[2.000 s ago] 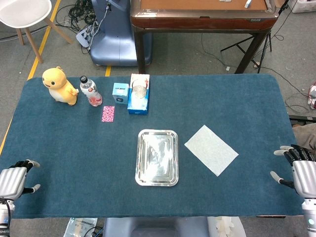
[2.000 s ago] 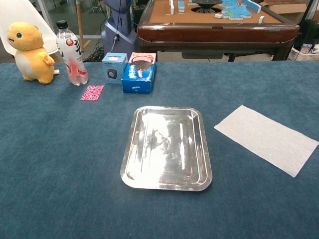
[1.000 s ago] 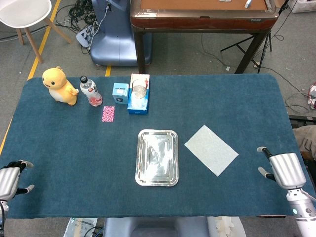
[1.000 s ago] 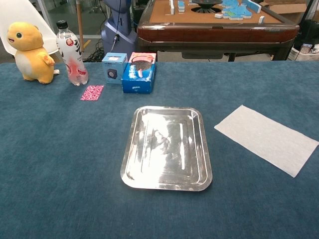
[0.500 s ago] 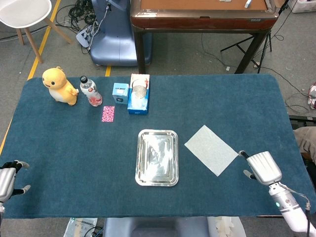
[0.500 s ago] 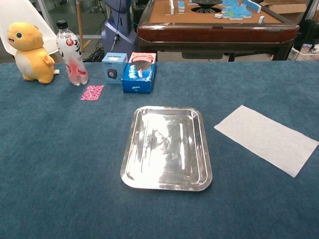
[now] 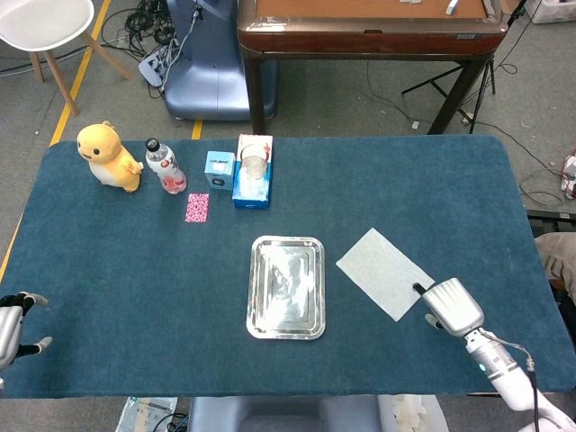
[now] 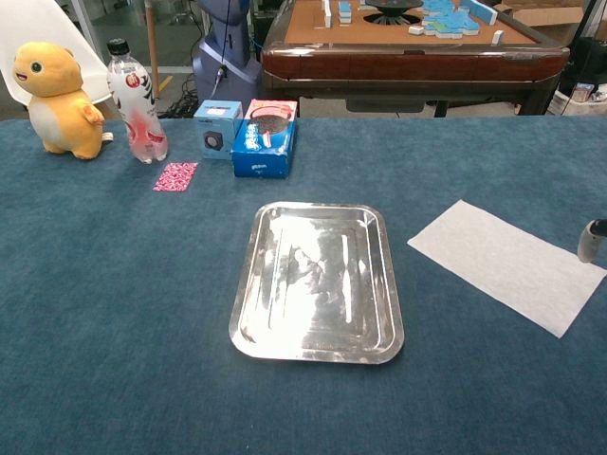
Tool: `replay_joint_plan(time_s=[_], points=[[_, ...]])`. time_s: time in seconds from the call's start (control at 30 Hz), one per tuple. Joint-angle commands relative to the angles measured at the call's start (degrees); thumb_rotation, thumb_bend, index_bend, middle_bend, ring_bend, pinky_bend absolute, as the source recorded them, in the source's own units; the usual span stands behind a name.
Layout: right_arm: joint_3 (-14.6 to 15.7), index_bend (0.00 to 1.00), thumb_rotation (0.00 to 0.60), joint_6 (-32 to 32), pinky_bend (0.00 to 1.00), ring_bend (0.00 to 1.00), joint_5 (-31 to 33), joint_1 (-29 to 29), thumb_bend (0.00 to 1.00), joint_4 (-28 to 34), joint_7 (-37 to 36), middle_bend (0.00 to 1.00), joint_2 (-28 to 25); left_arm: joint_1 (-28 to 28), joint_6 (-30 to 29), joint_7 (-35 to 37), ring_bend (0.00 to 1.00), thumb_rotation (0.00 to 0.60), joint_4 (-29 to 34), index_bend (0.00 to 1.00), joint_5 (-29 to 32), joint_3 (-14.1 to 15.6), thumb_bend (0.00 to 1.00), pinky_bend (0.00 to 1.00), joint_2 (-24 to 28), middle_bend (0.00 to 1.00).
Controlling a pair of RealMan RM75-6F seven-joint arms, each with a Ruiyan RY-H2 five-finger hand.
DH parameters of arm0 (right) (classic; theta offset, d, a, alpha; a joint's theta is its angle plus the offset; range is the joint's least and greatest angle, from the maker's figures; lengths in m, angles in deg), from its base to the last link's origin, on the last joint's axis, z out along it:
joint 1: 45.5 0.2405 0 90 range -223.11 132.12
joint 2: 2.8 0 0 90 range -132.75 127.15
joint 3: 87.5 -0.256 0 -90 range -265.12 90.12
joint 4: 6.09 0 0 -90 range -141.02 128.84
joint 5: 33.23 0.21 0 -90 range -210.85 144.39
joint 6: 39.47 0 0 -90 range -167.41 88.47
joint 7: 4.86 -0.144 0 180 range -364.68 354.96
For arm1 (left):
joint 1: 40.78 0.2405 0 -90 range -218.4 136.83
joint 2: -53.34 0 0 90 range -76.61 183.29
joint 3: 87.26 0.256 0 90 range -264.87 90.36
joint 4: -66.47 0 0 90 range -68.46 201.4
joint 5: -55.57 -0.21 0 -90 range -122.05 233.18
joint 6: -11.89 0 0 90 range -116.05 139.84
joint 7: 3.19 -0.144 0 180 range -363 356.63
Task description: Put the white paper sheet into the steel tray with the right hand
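Note:
The white paper sheet (image 7: 384,272) (image 8: 506,263) lies flat on the blue tabletop, just right of the empty steel tray (image 7: 287,287) (image 8: 318,282). My right hand (image 7: 453,308) hovers at the sheet's near right corner, palm down, holding nothing; only one fingertip (image 8: 589,241) shows in the chest view, over that corner. Whether it touches the paper I cannot tell. My left hand (image 7: 11,322) sits at the table's front left edge, fingers apart, empty.
Along the back left stand a yellow plush toy (image 7: 108,156), a water bottle (image 7: 166,167), a small blue box (image 7: 219,169), a blue food box (image 7: 253,171) and a pink card (image 7: 197,207). A wooden table (image 7: 369,27) stands behind.
My right hand has moved from the table's right edge leftward to the sheet's near corner. My left hand has drifted slightly further off the left edge. Sheet and tray are unmoved.

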Motion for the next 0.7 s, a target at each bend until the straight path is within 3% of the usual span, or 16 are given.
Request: replay_joint_plan(time_s=[0.03,0.7], points=[[0.5,0.39,0.600,-0.1,1.00,1.00,-0.7,0.6,0.00,-1.4,0.1,1.00,1.2,0.1,-0.2,0.2,0.29,0.600,0.2,0.39,-0.2,0.0,0.07,0.42,0.2,0.35],[2.4,0.39,0.600,-0.2,1.00,1.00,-3.5,3.8,0.00,-8.9,-0.5,1.00,7.1,0.4,-0.8,1.0,0.29,0.600,0.8,0.39,-0.1,-0.4,0.07,0.42,1.2,0.35]])
